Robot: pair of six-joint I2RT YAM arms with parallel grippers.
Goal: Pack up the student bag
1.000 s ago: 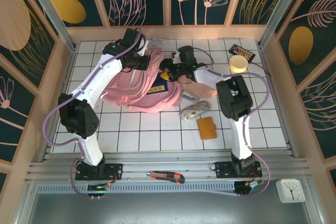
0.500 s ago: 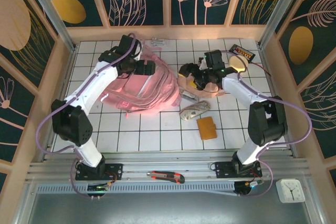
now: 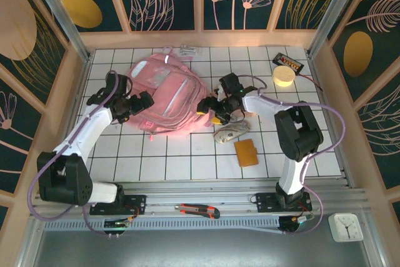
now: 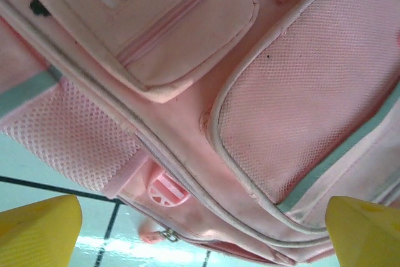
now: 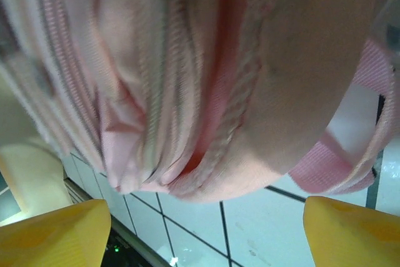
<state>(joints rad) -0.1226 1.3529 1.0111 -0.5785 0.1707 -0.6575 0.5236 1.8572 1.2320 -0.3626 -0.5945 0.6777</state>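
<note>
The student bag is a big pink backpack lying front side up at the back middle of the tiled table. My left gripper is at its left edge, open, with nothing between its fingers. In the left wrist view the bag shows zipped pockets and mesh panels just ahead of the open gripper. At the bag's right edge my right gripper also stands open. In the right wrist view the gripper hangs over bare tile with the bag's folded fabric just beyond the yellow fingertips.
A grey-white item and an orange wallet lie right of the bag. A yellow tape roll and a black device sit at the back right. A metal clip lies behind the bag. A utility knife rests on the front rail.
My left gripper opened, let go of the bag and drew back to its left side. The bag settled flat. My right gripper swung out to the right, then returned to the bag's right edge.
</note>
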